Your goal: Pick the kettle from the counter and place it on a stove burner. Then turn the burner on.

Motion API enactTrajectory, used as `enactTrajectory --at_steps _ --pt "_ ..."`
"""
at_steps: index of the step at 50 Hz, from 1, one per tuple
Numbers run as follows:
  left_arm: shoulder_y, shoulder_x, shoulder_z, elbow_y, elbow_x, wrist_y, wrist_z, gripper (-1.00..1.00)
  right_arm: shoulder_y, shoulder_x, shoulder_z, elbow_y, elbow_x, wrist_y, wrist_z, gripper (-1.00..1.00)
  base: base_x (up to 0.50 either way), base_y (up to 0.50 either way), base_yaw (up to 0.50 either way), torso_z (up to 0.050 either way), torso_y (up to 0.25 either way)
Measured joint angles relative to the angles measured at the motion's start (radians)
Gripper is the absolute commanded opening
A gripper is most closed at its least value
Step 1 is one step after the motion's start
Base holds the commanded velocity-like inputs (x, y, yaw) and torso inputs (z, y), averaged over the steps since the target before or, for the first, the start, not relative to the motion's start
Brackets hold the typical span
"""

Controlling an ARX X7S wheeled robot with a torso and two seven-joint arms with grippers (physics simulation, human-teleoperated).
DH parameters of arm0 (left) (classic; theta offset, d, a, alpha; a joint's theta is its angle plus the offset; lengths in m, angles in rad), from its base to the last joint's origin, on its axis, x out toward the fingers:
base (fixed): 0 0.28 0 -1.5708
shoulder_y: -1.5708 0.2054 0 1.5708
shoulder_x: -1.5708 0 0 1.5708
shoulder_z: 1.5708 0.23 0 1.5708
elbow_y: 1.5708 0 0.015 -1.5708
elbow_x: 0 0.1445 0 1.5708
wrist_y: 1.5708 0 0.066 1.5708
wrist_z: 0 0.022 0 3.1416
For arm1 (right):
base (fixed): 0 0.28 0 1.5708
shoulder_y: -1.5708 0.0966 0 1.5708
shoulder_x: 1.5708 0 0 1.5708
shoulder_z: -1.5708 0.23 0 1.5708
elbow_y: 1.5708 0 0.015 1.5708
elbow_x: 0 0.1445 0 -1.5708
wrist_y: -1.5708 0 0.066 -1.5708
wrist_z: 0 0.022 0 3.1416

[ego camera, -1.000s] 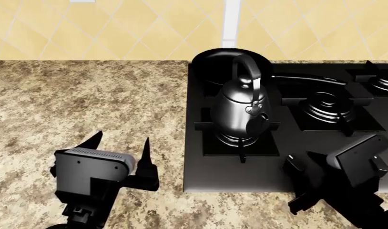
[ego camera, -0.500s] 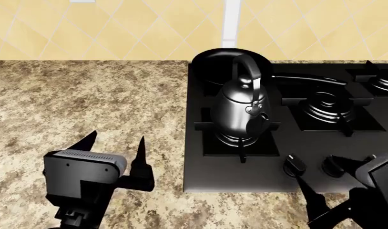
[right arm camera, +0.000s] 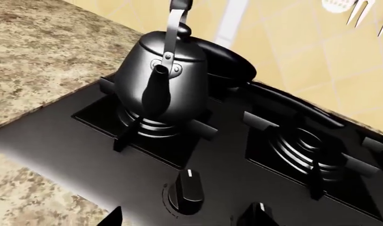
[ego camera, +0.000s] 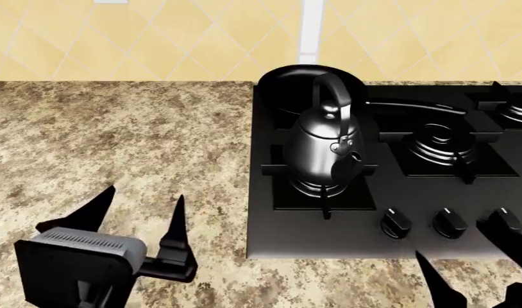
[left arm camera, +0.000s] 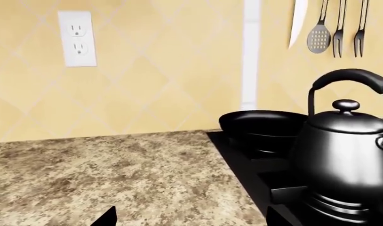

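Observation:
The kettle (ego camera: 324, 149) stands upright on the front-left stove burner (ego camera: 322, 189) of the black hob, spout toward me. Neither gripper touches it. My left gripper (ego camera: 140, 206) hovers open over the counter (ego camera: 115, 128), left of the hob, with nothing between its fingers. In the left wrist view the kettle (left arm camera: 345, 150) is off to one side beyond the counter (left arm camera: 116, 174). My right gripper (ego camera: 476, 264) is open at the hob's front right corner. In the right wrist view a control knob (right arm camera: 187, 189) lies just ahead of the open right gripper (right arm camera: 184, 221), with the kettle (right arm camera: 161, 84) on its burner (right arm camera: 147, 126) beyond.
A black frying pan (ego camera: 288, 82) sits behind the kettle, its handle reaching right. Another burner (ego camera: 440, 144) lies to the right. Three knobs (ego camera: 449, 221) line the hob's front edge. Tiled wall with hanging utensils (left arm camera: 336, 28) and an outlet (left arm camera: 77, 37).
Both grippers have drawn back toward me and lower in the view. The right one has slid off to the right, uncovering the row of knobs. The kettle has not moved.

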Motion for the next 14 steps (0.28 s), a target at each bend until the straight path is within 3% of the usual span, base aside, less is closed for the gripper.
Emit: enactTrajectory --at_steps 14 --pt "0.117 -0.041 -0.045 0.055 0.015 0.083 0.012 1.00 -0.112 0.001 0.081 -0.047 0.028 -0.049 0.035 1.00 0.00 0.00 0.00 0.000 0.000"
